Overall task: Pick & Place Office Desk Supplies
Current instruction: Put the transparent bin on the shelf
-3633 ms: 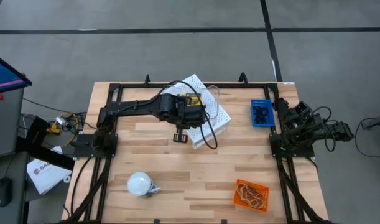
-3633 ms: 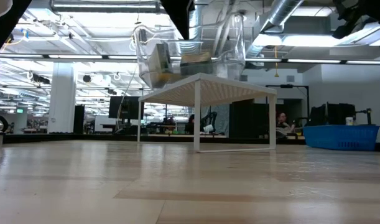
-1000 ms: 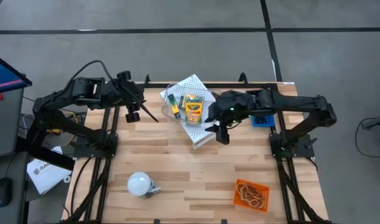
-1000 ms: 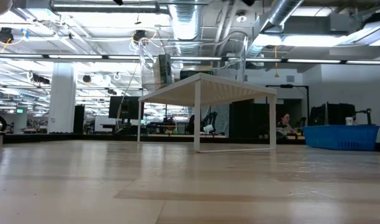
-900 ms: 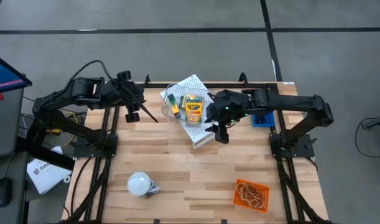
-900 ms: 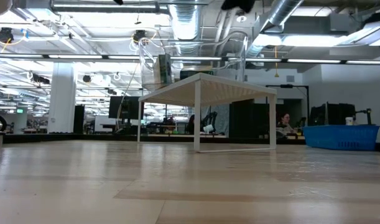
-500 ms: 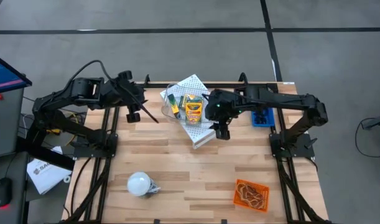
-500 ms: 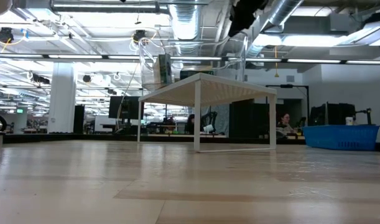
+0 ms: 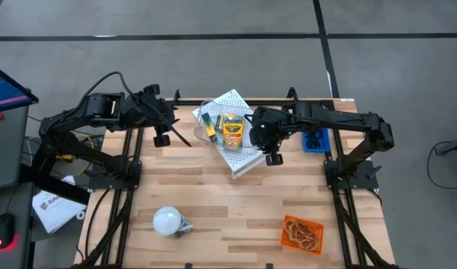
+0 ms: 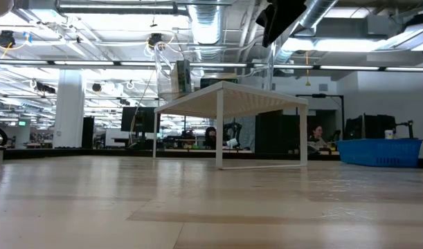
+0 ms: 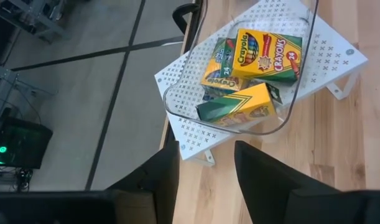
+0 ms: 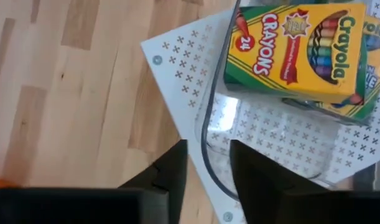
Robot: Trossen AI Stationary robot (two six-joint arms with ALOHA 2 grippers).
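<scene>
The right jaws point(image 9: 272, 158) hang over the near-right corner of the white perforated stand point(image 9: 239, 161), fingers slightly spread with nothing pinched, and the rim of the clear tray point(image 12: 209, 134) runs right between them in the right wrist view. Plenty of bare desk point(image 9: 213, 209) on the near side of them. That arm stretches in low from the right edge, wrist bent down. The crayon boxes point(image 12: 295, 46) sit in the tray just ahead of those jaws; the top one reads "Crayola Crayons 24". The left jaws point(image 9: 161, 139) wait, a bit apart and empty, at the far-left desk edge, well clear of the stand.
</scene>
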